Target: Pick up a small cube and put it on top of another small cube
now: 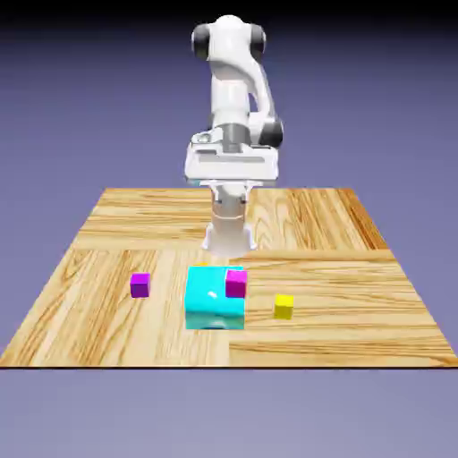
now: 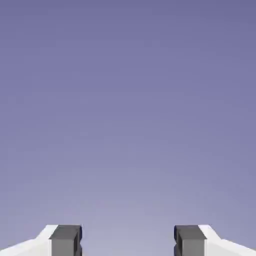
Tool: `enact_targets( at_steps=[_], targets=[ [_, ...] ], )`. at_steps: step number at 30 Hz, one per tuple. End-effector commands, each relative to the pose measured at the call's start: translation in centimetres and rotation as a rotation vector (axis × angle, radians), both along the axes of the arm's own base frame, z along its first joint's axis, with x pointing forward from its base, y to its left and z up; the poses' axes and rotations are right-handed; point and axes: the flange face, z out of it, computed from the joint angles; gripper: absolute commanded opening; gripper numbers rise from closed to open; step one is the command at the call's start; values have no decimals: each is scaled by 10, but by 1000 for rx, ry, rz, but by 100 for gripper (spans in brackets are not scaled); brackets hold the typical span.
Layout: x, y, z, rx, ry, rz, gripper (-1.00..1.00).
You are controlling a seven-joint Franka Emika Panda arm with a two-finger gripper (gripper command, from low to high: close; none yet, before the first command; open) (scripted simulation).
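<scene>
Possibly, the pink cube (image 1: 236, 284) could be knocked off the cyan block (image 1: 215, 309) if the gripper (image 2: 128, 241), now spread and empty, is lowered carelessly.

Purple cube (image 1: 140, 285), magenta cube (image 1: 235, 284), yellow cube (image 1: 284, 307)

Bare bench (image 1: 358, 331) lay open between the purple cube (image 1: 139, 285) and the large cyan block (image 1: 215, 309), while the block, with a magenta cube (image 1: 235, 284) at its upper right in the exterior view, obstructed the middle. A yellow cube (image 1: 284, 307) stood near the block toward the exterior view's right, with open wood beyond.
</scene>
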Motion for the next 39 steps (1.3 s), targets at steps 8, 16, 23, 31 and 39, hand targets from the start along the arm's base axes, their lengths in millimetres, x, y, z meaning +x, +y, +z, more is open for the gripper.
enact_targets(
  at_steps=[8, 16, 23, 31, 39],
  targets=[
    [4, 75, -125, 80, 422, -37, 0],
    [-44, 130, -248, 0, 821, -136, 0],
    [-38, 134, -269, 64, 762, -232, 0],
    [-40, 134, -320, 65, 762, -231, -100],
    [-39, 133, -250, 64, 762, -232, -100]
  ],
)
